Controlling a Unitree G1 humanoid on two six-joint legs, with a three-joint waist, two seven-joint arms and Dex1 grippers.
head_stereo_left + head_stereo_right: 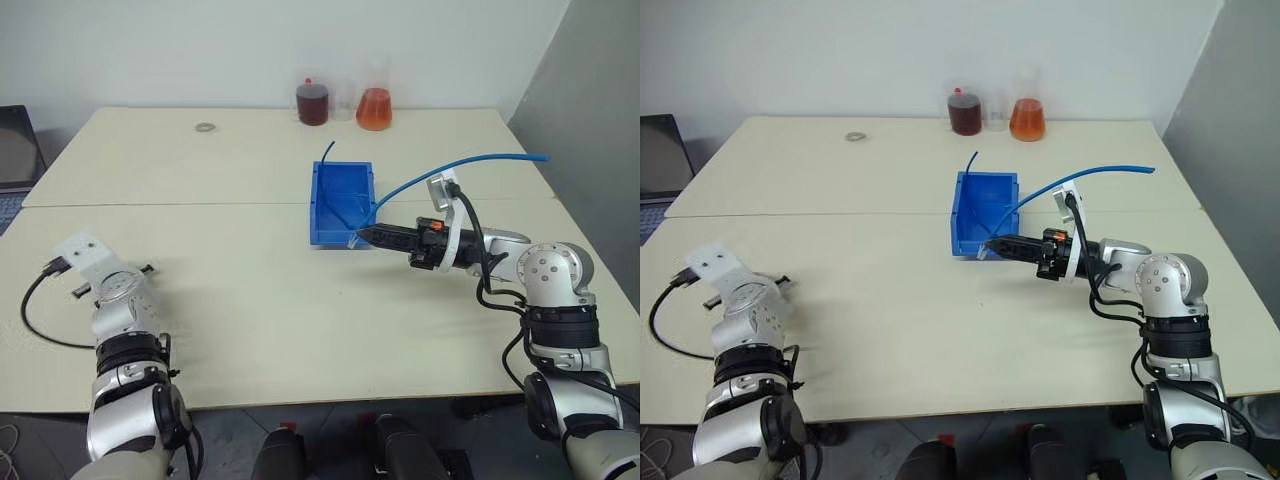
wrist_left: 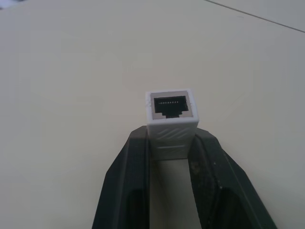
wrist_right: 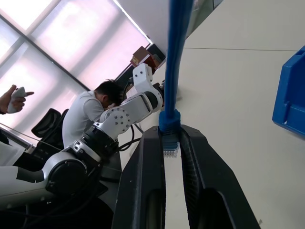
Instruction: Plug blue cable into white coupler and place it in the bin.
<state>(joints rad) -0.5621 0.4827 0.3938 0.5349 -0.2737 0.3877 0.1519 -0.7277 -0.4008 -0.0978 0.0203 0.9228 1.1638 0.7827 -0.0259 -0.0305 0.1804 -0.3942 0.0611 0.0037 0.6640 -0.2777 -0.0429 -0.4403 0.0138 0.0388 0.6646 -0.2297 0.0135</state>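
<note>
The white coupler [image 2: 171, 117] sits between my left gripper's [image 2: 170, 136] black fingers, its dark socket face pointing away from the hand, just above the bare tabletop. My right gripper [image 3: 170, 134] is shut on the clear plug of the blue cable [image 3: 177, 57]. In the head views that gripper [image 1: 364, 234] points left at the bin's near right corner. From there the cable [image 1: 470, 162] arcs up and off to the right. Another thin blue stretch [image 1: 337, 196] lies inside the blue bin [image 1: 316, 212] and sticks up past its back wall. The two hands are far apart across the table.
Two flasks, one dark red [image 1: 312, 103] and one orange [image 1: 374, 108], stand with a clear beaker at the table's back edge. A small ring [image 1: 206, 127] lies at the back left. A laptop [image 1: 15, 145] is at the left edge. A seated person [image 3: 88, 117] shows beyond the table.
</note>
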